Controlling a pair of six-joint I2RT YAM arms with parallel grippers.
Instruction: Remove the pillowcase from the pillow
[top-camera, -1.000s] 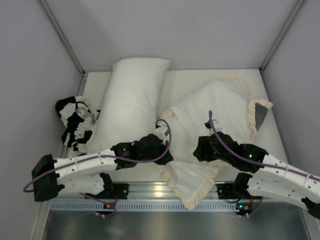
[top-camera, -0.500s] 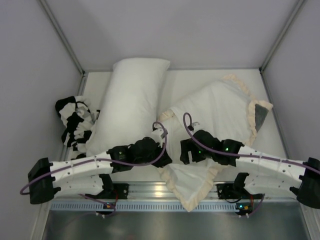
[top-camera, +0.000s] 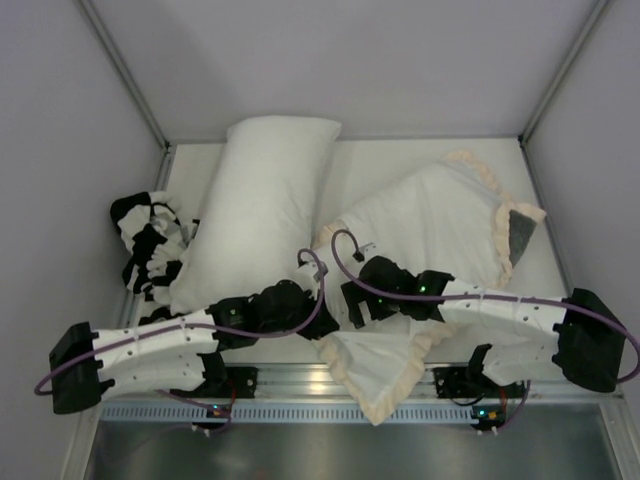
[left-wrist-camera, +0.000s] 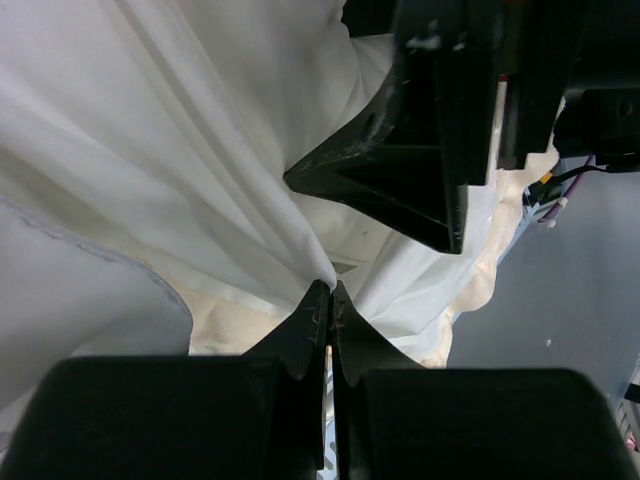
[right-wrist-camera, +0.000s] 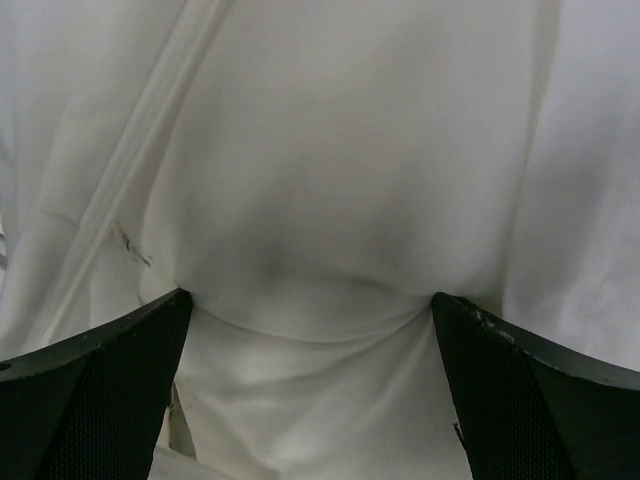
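The pillowcase lies at centre right, white face up, with its cream frill round the edge and a dark grey corner folded over at the right. It lies fairly flat; the pillow is not inside it. My left gripper is shut on a fold of the pillowcase's white cloth, pinched at the fingertips of the left gripper. Just to its right, my right gripper is wide open and pressed down on the pillowcase. White cloth swells between the fingers of the right gripper.
The plain white pillow lies at the left centre, with a black-and-white patterned cloth bunched against the left wall. The pillowcase's near flap hangs over the metal rail at the table's front edge. Enclosure walls close in both sides.
My right gripper moved left across the pillowcase to sit beside the left gripper, and it opened wide. The left gripper kept its pinch and drew slightly toward the near left.
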